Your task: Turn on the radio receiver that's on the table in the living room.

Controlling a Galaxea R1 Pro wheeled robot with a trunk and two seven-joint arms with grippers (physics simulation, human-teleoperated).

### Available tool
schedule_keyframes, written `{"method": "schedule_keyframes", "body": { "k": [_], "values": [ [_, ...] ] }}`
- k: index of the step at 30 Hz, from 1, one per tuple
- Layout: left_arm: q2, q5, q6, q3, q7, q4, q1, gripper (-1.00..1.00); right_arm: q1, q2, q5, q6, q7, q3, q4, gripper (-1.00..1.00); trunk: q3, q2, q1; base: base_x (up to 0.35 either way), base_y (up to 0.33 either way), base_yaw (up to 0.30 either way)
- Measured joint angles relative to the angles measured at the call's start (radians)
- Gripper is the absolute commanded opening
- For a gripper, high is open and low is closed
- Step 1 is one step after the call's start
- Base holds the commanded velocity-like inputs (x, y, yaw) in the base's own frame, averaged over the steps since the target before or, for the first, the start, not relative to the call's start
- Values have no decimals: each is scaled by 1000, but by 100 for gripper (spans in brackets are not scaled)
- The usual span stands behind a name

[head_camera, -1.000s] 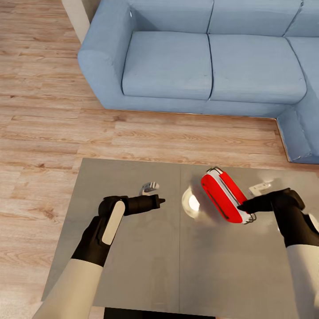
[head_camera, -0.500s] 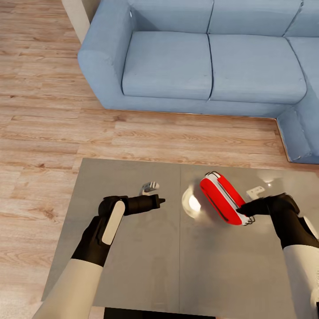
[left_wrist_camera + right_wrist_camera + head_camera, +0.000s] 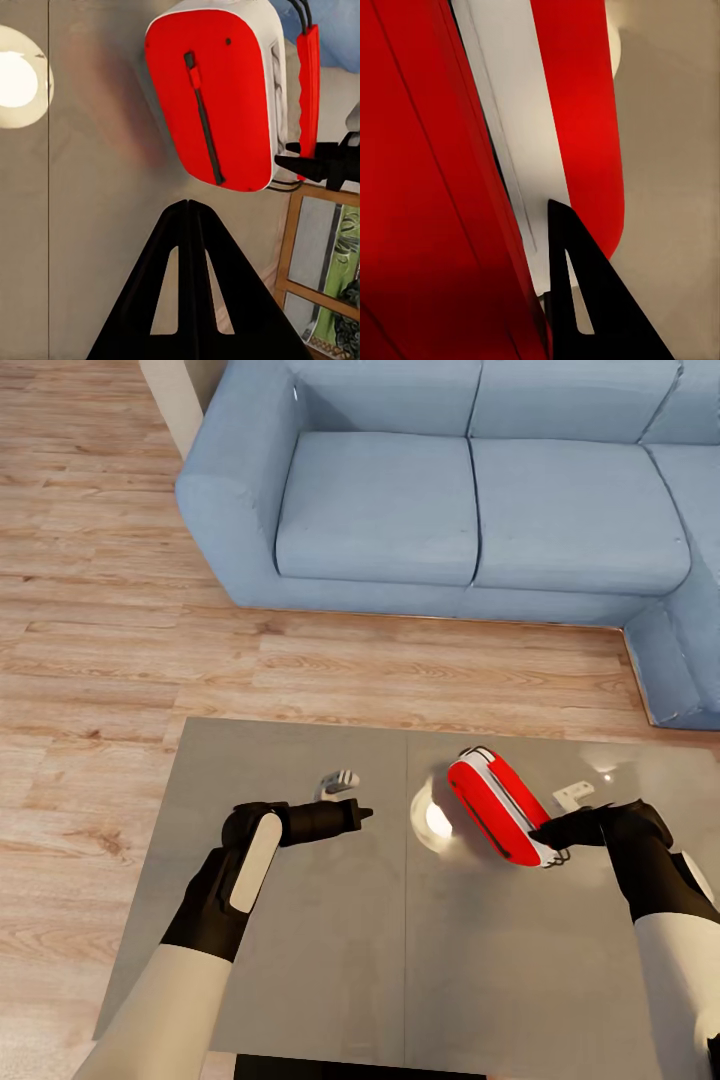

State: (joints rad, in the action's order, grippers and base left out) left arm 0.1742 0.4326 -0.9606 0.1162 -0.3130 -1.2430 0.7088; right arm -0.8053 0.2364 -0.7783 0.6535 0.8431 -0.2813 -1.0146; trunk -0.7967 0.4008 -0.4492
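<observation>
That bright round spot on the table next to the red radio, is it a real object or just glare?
Glare, it seems: in the head view the spot sits flat in the glossy table, like a lamp's reflection beside the radio; the left wrist view shows the same glowing disc on the grey top, with the radio's soft blurred reflection nearby.

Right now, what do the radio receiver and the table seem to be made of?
The radio receiver: likely smooth moulded plastic, with an even red shell and white trim; its thin dark handle wires might be metal. The table: grey and glossy, mirroring a lamp and the radio, so perhaps glass or polished laminate.
</observation>
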Motion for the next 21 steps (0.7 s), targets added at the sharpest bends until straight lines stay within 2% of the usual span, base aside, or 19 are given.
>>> {"method": "schedule_keyframes", "body": {
  "k": [4, 9, 10, 11, 21],
  "values": [
    [0, 0, 0, 0, 0, 0, 0, -100, 0, 0, -6, -7, 4, -1, 1, -100, 0, 0, 0, 0, 0, 0],
    [0, 0, 0, 0, 0, 0, 0, -100, 0, 1, 43, 36, -27, 0, 0, -100, 0, 0, 0, 0, 0, 0],
    [0, 0, 0, 0, 0, 0, 0, -100, 1, 1, 47, 38, -29, 0, 0, 100, 0, 0, 0, 0, 0, 0],
    [0, 0, 0, 0, 0, 0, 0, -100, 1, 3, 58, -32, -47, 1, 10, 100, 0, 0, 0, 0, 0, 0],
    [0, 0, 0, 0, 0, -1, 0, -100, 1, 4, 55, -37, -51, 2, 10, 100, 0, 0, 0, 0, 0, 0]
  ]
}}
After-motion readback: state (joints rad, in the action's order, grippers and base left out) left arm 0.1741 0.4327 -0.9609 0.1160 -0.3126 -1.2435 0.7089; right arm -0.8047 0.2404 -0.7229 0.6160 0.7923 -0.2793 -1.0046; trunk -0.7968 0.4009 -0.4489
